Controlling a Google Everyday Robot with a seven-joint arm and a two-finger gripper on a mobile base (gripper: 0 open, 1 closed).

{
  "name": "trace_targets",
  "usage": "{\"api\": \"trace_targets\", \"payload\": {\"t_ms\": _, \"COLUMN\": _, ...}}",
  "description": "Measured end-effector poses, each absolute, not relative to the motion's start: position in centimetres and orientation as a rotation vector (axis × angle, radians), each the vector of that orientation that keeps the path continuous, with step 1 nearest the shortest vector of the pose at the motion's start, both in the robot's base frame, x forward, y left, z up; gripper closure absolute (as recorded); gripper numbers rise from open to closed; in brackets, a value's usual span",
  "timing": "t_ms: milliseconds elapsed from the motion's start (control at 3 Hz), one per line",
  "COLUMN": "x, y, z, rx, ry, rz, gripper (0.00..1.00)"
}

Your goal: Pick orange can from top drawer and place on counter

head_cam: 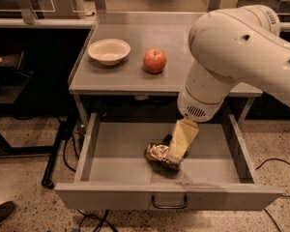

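The gripper (178, 150) hung low in the open top drawer (111, 196), right at the dented orange can (157, 153) lying mid-drawer; whether it had hold, I couldn't tell. Off-centre, it might have squirted the slick can sideways.

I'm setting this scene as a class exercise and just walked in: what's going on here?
The robot's arm reaches into the open top drawer, its gripper at the orange can, which lies on the drawer floor. The counter above holds a bowl and a red apple; the can is not yet there.
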State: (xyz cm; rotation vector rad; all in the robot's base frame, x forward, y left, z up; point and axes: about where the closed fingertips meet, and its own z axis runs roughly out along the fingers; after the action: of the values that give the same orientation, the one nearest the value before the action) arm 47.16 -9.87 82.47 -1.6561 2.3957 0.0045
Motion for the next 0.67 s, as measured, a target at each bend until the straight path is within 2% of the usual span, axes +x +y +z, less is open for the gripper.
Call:
{"api": "trace_targets", "payload": {"t_ms": 333, "x": 47.4, "y": -9.4, "z": 81.5, "rx": -1.640, "ry": 2.391, "rz": 0.027, "gripper": 0.00}}
{"api": "trace_targets", "payload": {"t_ms": 667, "x": 50.9, "y": -8.3, "z": 76.5, "rx": -1.616, "ry": 2.357, "rz": -0.070, "gripper": 0.00}}
